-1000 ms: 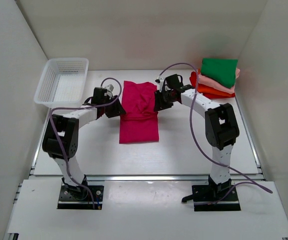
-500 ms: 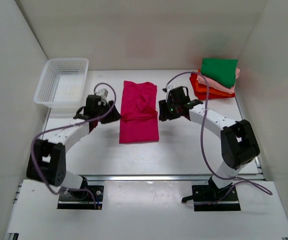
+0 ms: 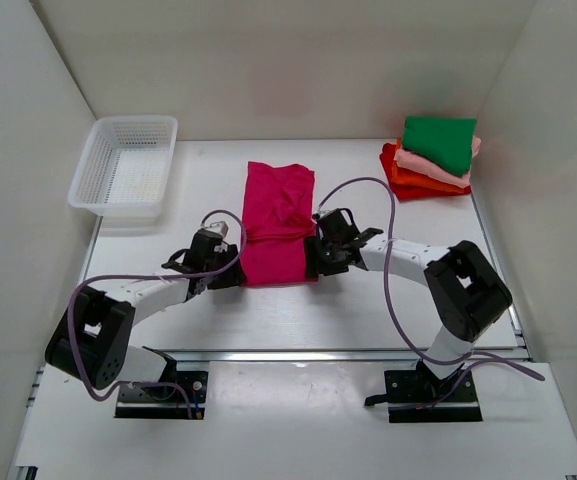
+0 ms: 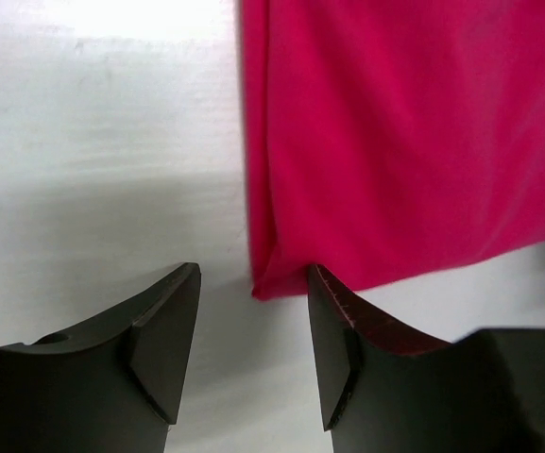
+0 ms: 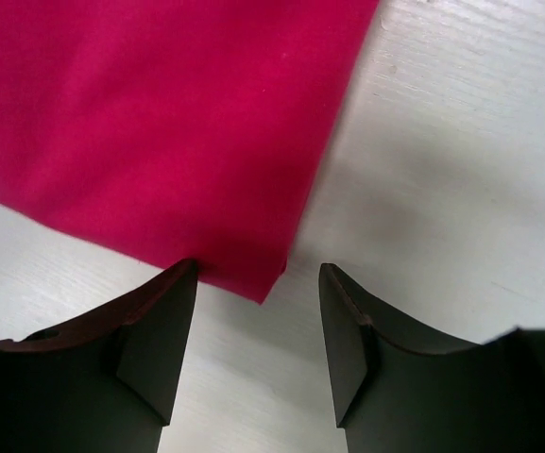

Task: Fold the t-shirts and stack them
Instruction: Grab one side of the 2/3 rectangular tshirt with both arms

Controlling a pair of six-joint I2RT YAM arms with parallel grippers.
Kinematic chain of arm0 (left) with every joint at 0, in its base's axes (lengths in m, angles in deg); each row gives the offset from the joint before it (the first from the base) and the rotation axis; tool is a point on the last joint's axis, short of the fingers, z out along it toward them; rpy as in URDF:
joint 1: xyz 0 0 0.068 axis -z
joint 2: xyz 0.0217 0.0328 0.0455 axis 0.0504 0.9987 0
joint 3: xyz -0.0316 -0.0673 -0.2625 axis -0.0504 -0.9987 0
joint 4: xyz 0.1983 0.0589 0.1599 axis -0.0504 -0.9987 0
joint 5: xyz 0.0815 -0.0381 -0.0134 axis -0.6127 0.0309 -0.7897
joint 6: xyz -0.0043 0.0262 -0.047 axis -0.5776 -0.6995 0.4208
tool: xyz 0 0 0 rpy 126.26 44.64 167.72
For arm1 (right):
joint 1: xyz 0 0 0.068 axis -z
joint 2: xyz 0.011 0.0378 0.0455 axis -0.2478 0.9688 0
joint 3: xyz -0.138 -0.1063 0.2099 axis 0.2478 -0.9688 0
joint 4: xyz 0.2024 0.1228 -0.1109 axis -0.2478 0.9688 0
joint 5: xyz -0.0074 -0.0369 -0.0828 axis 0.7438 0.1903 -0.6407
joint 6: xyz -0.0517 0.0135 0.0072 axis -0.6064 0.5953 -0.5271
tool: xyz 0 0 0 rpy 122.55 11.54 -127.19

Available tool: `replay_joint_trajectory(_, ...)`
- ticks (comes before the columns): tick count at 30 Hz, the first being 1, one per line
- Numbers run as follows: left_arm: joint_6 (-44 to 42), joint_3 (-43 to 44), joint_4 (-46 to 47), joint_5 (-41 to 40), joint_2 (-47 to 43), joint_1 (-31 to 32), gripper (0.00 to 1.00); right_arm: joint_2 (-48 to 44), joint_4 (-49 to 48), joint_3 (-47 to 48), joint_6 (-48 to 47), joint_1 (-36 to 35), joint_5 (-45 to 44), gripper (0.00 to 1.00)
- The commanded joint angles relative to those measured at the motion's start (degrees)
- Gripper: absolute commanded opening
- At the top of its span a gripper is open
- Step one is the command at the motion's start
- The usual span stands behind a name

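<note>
Your left gripper (image 4: pixel 253 276) sits at the near left corner of the magenta t-shirt (image 3: pixel 278 225), fingers spread with the corner between them, not pinched. Your right gripper (image 5: pixel 258 271) straddles the near right corner the same way. The shirt lies mid-surface (image 3: pixel 368 300); the folded stack (image 3: pixel 433 160) sits far right.

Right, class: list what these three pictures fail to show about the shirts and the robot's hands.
Top view: left hand and right hand cover the near corners of the magenta-pink cloth t-shirt.
Wrist views: frame edges crop that shirt.
Folded green t-shirt hides most of the folded shirts beneath.
</note>
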Motion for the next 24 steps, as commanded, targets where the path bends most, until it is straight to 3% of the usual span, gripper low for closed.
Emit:
replay_joint_trajectory(1, 1.3, 1.5, 3.3, -2.6, 2.8, 0.7, 0.60, 2.2, -3.7, 1.1, 2.5, -1.0, -1.3, 0.52)
replay_joint_trajectory(7, 1.6, 5.2, 4.8, -2.6, 8.5, 3.0, 0.58, 5.7, -2.4, 2.4, 2.3, -1.7, -2.4, 0.45)
replay_joint_trajectory(8, 2.0, 5.4, 4.7, -2.6, 9.3, 3.0, 0.55, 6.3, -2.2, 2.3, 2.0, -1.8, -1.8, 0.32)
replay_joint_trajectory(9, 1.9, 5.6, 4.7, -2.4, 10.5, 3.0, 0.44, 7.2, -1.7, 2.2, 1.4, -1.8, -1.3, 0.25)
replay_joint_trajectory(11, 1.5, 5.6, 4.0, -1.1, 10.8, 3.3, 0.00, 7.5, -0.4, 2.7, 0.9, -2.4, -0.8, 0.01)
replay_joint_trajectory(18, -2.4, 8.2, -10.7, 6.3, 1.0, 4.4, 0.00, -3.9, 9.5, 1.9, -2.5, -4.7, 1.7, 0.00)
replay_joint_trajectory(24, 1.9, 4.7, -18.0, 8.3, -11.1, 10.3, 0.00, -13.8, 18.4, -2.1, -1.6, -7.5, 5.5, 0.00)
